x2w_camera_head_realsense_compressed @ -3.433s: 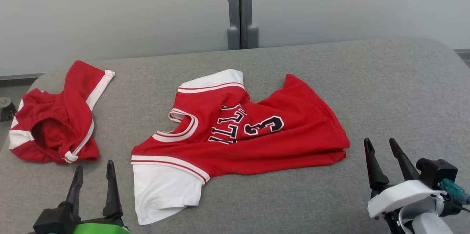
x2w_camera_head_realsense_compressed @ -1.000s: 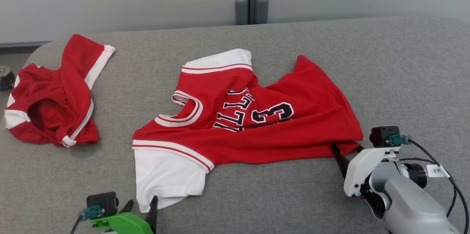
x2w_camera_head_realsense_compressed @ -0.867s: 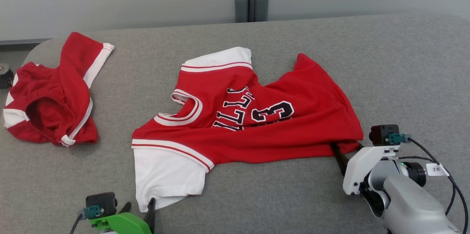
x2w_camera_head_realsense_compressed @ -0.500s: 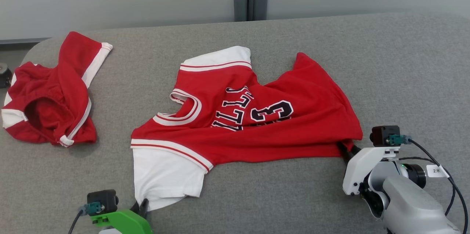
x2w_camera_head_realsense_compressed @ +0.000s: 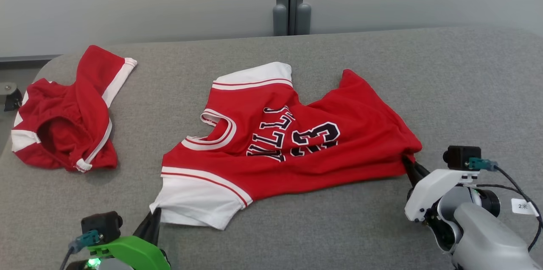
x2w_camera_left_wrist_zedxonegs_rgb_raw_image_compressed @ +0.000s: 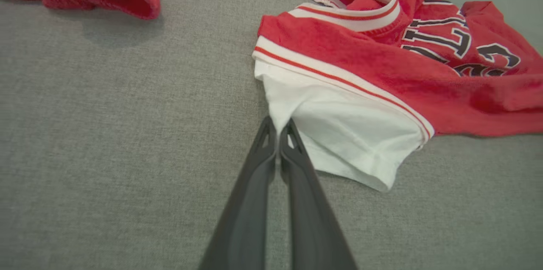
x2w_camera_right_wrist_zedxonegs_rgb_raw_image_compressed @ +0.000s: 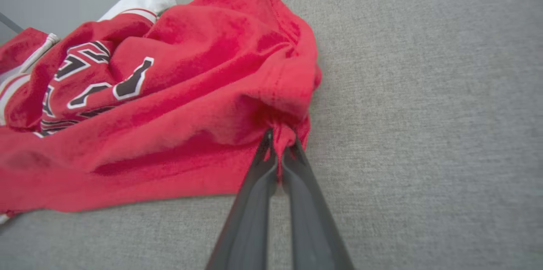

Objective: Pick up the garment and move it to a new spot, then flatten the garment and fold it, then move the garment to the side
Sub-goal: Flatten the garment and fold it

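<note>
**Garment [x2w_camera_head_realsense_compressed: 297,143] now gripped at both ends**

Within the last second both grippers have been shut from wide open. The left gripper [x2w_camera_head_realsense_compressed: 153,215] is clamped on the white sleeve [x2w_camera_head_realsense_compressed: 199,202] at the lower left of the frame. The right gripper [x2w_camera_head_realsense_compressed: 410,165] is pinched on the red hem corner [x2w_camera_head_realsense_compressed: 405,153] at the right. The garment lies crumpled at the centre of the grey surface [x2w_camera_head_realsense_compressed: 466,92]. The lift to a new spot is judged ready to begin.

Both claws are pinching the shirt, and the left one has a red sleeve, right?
No. The sleeve in the left claw is white, not red; the left wrist view shows it. The right claw pinches the shirt too.
</note>
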You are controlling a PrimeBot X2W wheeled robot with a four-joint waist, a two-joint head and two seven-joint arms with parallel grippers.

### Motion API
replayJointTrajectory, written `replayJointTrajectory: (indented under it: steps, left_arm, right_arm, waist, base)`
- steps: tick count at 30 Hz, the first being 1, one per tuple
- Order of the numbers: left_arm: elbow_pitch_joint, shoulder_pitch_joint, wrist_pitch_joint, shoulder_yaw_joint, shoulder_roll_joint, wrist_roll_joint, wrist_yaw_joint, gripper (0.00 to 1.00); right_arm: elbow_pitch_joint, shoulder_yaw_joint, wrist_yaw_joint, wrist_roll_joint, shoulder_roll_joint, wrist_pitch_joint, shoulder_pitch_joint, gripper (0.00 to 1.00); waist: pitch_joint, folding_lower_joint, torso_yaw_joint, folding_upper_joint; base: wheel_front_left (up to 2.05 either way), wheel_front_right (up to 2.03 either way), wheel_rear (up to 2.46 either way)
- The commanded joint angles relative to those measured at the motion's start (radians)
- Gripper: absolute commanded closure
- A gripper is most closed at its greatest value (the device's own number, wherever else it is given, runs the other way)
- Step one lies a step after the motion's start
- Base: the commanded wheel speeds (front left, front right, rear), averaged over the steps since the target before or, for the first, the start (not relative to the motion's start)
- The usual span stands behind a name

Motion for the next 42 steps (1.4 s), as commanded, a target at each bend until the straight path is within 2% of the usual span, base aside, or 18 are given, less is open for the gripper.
replayJointTrajectory:
  steps: [1,6,11,15,18,23,31,37,42]
  left_arm:
    - [-0.037,0.007,-0.007,0.008,0.009,-0.008,-0.002,1.0]
    - [-0.19,0.004,0.009,0.021,0.056,0.024,0.027,1.0]
    - [-0.33,-0.084,0.073,0.031,0.115,0.044,0.032,1.0]
    - [-0.346,-0.243,0.126,0.023,0.16,0.048,0.018,1.0]
    - [-0.304,-0.391,0.148,0.004,0.185,0.041,0.005,1.0]
    - [-0.148,-0.69,0.135,-0.07,0.225,0.028,-0.013,1.0]
    - [0.098,-1.13,0.128,-0.196,0.303,-0.023,-0.015,1.0]
    - [0.263,-1.44,0.086,-0.159,0.272,-0.109,-0.015,1.0]
    - [0.396,-1.685,0.044,-0.153,0.254,-0.141,-0.015,1.0]
  right_arm:
    - [-0.035,-0.015,-0.001,0.029,-0.017,0.01,0.02,1.0]
    - [-0.212,-0.052,-0.001,0.124,-0.048,0.111,0.047,1.0]
    - [-0.406,-0.089,-0.001,0.206,-0.094,0.251,0.035,1.0]
    - [-0.522,-0.124,-0.001,0.246,-0.115,0.351,-0.04,1.0]
    - [-0.553,-0.151,-0.001,0.256,-0.12,0.41,-0.128,1.0]
    - [-0.494,-0.192,-0.001,0.247,-0.089,0.486,-0.354,1.0]
    - [-0.243,-0.279,-0.001,0.225,0.025,0.455,-0.783,1.0]
    - [-0.082,-0.338,-0.001,0.188,0.061,0.368,-1.082,1.0]
    - [0.019,-0.375,-0.001,0.165,0.052,0.284,-1.3,1.0]
  waist:
    - [-0.003,0.0,-0.005,0.0]
    - [0.014,0.0,-0.027,0.0]
    - [0.076,0.0,-0.044,0.0]
    - [0.154,0.0,-0.056,0.0]
    - [0.217,0.0,-0.061,0.0]
    - [0.319,0.0,-0.063,0.0]
    - [0.436,0.0,-0.071,0.0]
    - [0.471,0.0,-0.056,0.0]
    - [0.479,0.0,-0.045,0.0]
  base:
    - [0.0,0.0,0.0]
    - [0.0,0.0,0.0]
    - [0.0,0.0,0.0]
    - [0.0,0.0,0.0]
    - [0.0,0.0,0.0]
    - [0.0,0.0,0.0]
    - [0.0,0.0,0.0]
    - [0.0,0.0,0.0]
    - [0.0,0.0,0.0]
